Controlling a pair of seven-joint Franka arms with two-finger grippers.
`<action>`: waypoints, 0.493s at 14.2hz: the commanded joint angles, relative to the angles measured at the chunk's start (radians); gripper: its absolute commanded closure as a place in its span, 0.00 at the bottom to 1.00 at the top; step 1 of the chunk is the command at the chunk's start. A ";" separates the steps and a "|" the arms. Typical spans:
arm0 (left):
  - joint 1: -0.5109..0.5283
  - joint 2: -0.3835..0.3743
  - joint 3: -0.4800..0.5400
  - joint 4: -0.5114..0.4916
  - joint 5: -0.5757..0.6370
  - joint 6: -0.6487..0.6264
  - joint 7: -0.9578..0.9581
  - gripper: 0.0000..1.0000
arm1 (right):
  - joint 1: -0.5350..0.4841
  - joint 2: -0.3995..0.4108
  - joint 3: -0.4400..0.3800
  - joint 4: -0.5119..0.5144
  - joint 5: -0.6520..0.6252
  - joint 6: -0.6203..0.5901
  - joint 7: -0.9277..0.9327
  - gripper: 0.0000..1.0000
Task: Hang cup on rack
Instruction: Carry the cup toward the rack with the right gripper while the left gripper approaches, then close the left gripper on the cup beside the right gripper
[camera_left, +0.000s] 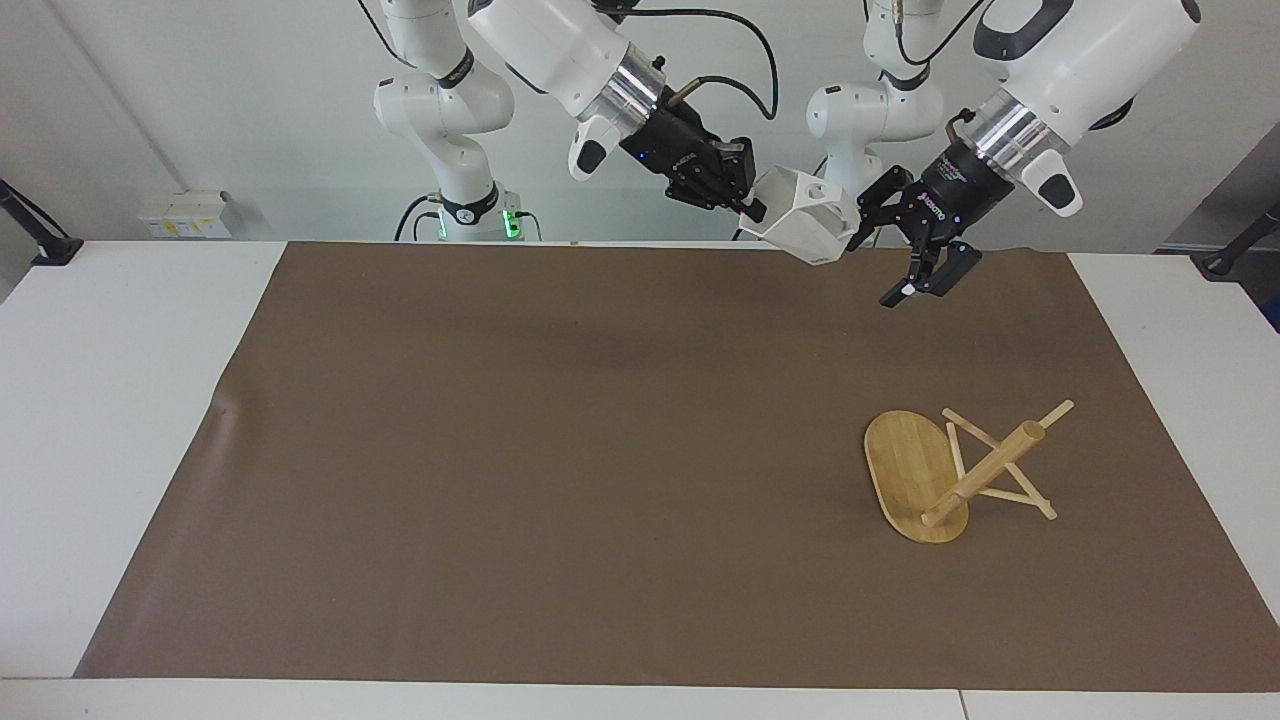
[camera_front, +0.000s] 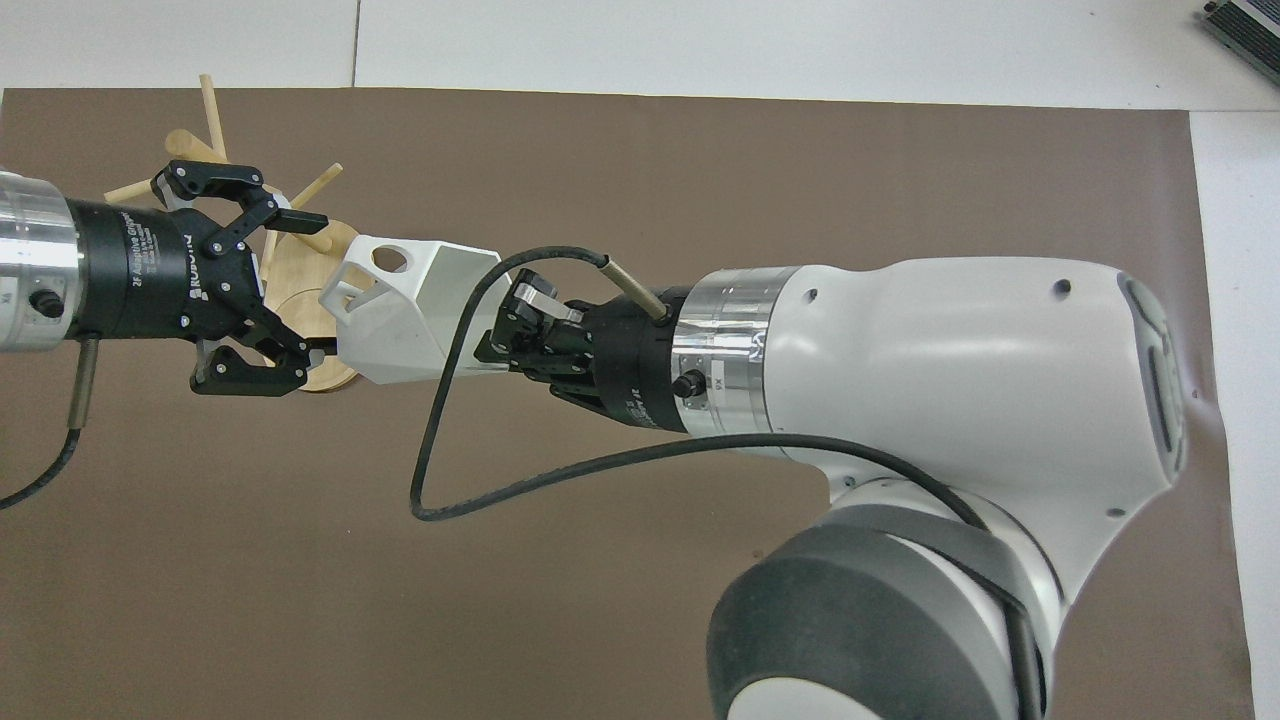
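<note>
1. While both arms are raised above the brown mat, the right gripper clamps the rim wall of the cup, carrying it in the air over the mat's edge nearest the robots.
2. Right arm: it enters from its base and slants down across the table toward the left arm's end, its wrist tilted so the cup lies sideways, the round hole of the handle turned up.
3. Left gripper: its jaws stand wide apart, one finger above and one below the cup's handle end; whether either finger touches the cup cannot be told.
4. Left arm: it slopes down from its base toward the middle of the table, the gripper pointing at the cup in the overhead view.
5. Rack: it stands upright on the mat toward the left arm's end, well apart from both grippers, its oval base flat, with the central post and pegs rising above it.
6. Rack in the overhead view: partly covered by the raised left gripper and cup.
</note>
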 joint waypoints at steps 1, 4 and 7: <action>-0.021 -0.023 0.008 -0.029 0.002 0.014 0.017 0.00 | -0.005 -0.004 0.009 -0.012 0.030 0.021 0.003 1.00; -0.021 -0.023 0.002 -0.019 -0.015 -0.032 -0.018 0.00 | -0.005 -0.004 0.009 -0.012 0.030 0.019 0.003 1.00; -0.013 -0.025 0.015 -0.012 -0.044 -0.110 -0.018 0.00 | -0.005 -0.004 0.009 -0.012 0.030 0.016 0.003 1.00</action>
